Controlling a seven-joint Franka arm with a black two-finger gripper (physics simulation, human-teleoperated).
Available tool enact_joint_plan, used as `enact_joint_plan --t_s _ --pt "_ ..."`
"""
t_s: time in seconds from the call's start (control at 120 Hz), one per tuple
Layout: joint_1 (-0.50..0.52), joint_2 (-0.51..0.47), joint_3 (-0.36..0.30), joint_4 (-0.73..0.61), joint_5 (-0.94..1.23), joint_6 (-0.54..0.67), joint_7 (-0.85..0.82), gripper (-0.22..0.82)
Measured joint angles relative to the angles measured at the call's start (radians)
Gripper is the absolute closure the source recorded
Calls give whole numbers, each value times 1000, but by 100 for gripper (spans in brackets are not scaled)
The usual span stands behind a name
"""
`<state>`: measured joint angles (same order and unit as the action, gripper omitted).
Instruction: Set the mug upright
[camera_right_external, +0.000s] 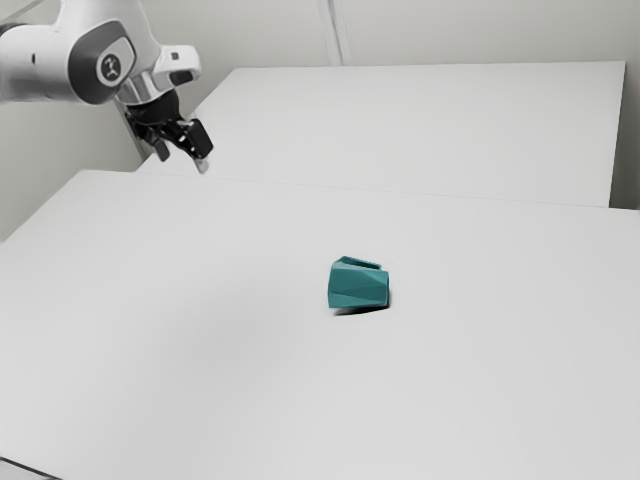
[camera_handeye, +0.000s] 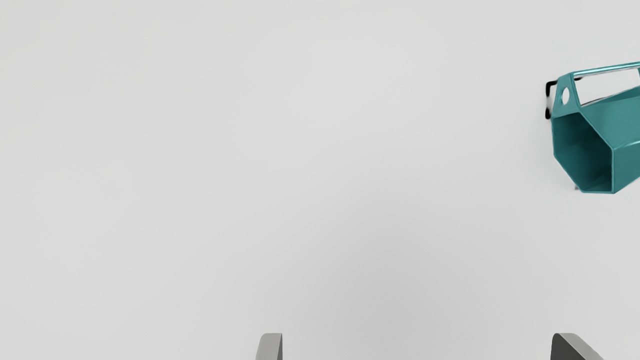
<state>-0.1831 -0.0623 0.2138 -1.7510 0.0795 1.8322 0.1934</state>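
Exterior view: mug (camera_right_external: 358, 287) lies sideways, well in from bench (camera_right_external: 200, 350) edges; my gripper (camera_right_external: 183, 160) is empty, wide open, probably for clearance.

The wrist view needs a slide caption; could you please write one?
Teal mug on its side, mouth exposed, on the pale table, apart from the open gripper.

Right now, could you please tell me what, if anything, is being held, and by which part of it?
Nothing is held: the hand is open, and the mug lies on its side on the table, away from it.
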Motion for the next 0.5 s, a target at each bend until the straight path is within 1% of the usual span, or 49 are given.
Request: enact_joint_plan --t_s 0.333,0.425,0.5 --pt "12 -2 18 -153 -15 161 -8 2" --pt "-16 -6 59 -196 -62 198 -10 2" --pt "-10 -7 85 -230 -118 217 -10 2"
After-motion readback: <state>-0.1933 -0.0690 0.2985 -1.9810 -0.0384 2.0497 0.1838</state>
